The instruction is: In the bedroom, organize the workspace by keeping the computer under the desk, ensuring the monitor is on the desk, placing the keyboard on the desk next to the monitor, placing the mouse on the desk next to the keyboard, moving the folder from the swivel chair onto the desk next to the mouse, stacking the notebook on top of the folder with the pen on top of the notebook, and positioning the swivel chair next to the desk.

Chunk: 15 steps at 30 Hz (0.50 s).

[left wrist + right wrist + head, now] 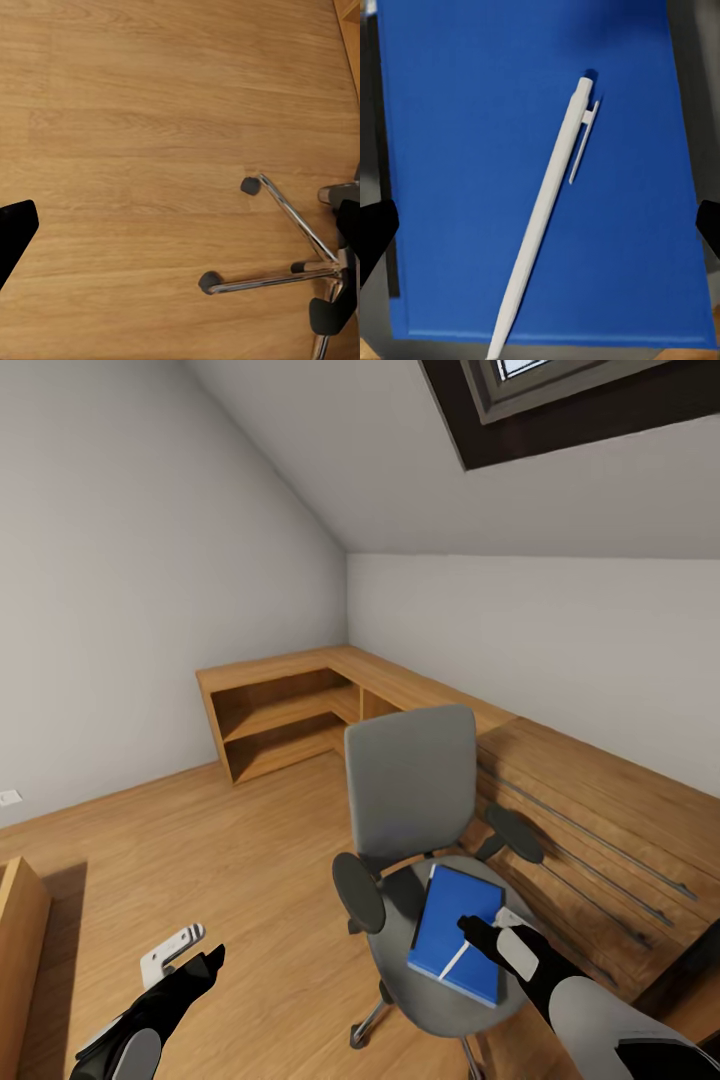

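Observation:
The swivel chair [410, 780] stands in front of me, its grey seat facing me and its chrome base [285, 277] on the wood floor. A bright blue folder [450, 920] lies flat on the seat, with the white pen [455, 960] lying on top of it. My right gripper [475, 932] hovers just above the folder, open. In the right wrist view the pen [547, 217] lies between the spread fingertips on the blue folder [457, 150]. My left gripper [205, 963] hangs low over the floor, left of the chair, open and empty. Desk, monitor, keyboard, mouse, computer and notebook are out of view.
A light wooden dresser [600, 830] with long bar handles stands right behind the chair. A low wooden shelf unit [280, 710] runs along the far corner. Another wooden piece [20, 920] sits at the left edge. Open floor [200, 840] lies left of the chair.

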Motion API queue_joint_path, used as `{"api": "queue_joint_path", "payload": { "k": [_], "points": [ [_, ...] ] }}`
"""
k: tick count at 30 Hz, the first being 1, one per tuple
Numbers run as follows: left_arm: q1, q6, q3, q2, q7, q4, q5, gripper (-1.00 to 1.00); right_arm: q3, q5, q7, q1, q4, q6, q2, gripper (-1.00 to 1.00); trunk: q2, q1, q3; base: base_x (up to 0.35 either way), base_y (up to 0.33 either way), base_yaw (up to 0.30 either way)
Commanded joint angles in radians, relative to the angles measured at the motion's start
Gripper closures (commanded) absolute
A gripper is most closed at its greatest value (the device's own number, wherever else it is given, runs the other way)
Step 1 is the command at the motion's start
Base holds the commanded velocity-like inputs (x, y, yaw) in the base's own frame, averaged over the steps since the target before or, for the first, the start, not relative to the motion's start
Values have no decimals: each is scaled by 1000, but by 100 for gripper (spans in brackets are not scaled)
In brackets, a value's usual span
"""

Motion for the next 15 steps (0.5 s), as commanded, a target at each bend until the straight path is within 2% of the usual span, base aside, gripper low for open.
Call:
{"api": "queue_joint_path", "payload": {
  "k": [1, 15],
  "points": [
    [0, 3, 1, -1, 7, -2, 11, -100, 2, -6, -3, 0, -3, 6, -1, -100, -8, 4, -4, 0, 0, 0],
    [0, 3, 1, -1, 7, -2, 11, -100, 2, -5, 9, 0, -2, 5, -2, -100, -106, 58, -48, 0, 0, 0]
  ]
}}
